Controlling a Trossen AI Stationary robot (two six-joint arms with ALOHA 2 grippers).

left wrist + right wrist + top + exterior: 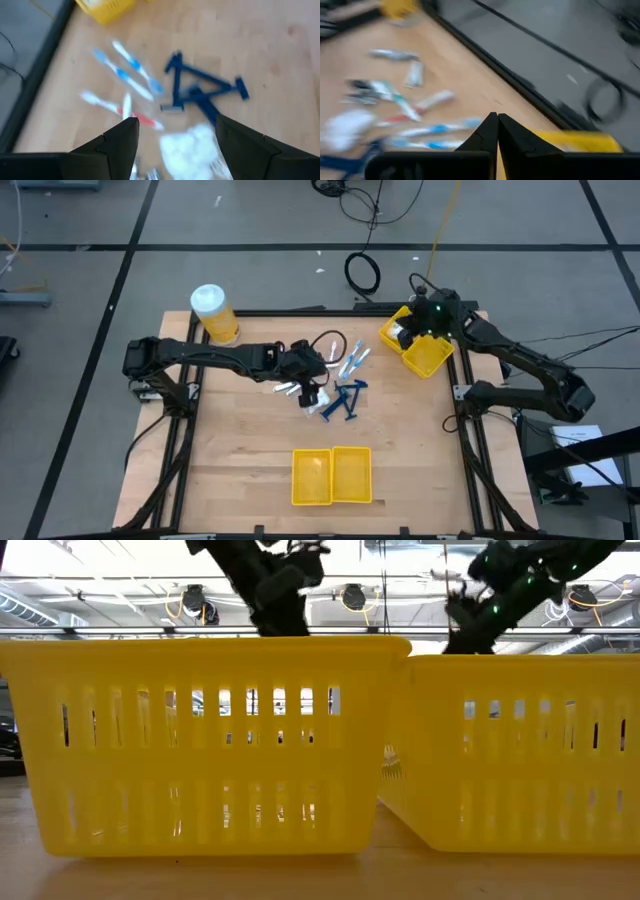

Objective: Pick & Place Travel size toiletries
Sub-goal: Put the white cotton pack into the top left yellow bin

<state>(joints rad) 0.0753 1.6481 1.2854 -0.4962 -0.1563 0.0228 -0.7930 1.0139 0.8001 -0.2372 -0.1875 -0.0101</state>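
Observation:
The toiletries lie in a loose pile [335, 380] at the table's middle, flat on the wood. In the left wrist view I see white and light-blue sticks [127, 75], dark blue T-shaped razors [200, 87] and a clear packet of white bits [187, 147]. My left gripper [308, 394] is over the pile's left side, open, and its fingers [177, 135] stand on either side of the packet. My right gripper [405, 332] is at the far right, over a tilted yellow bin [425, 348], and it is shut [497, 120]. Small silvery pieces [395, 55] show in the right wrist view.
Two yellow bins sit side by side near the table's near edge and fill the low view [200, 740]. A big yellow jar with a white lid [212, 312] stands at the far left. A dark cable loop [330, 342] lies beyond the pile.

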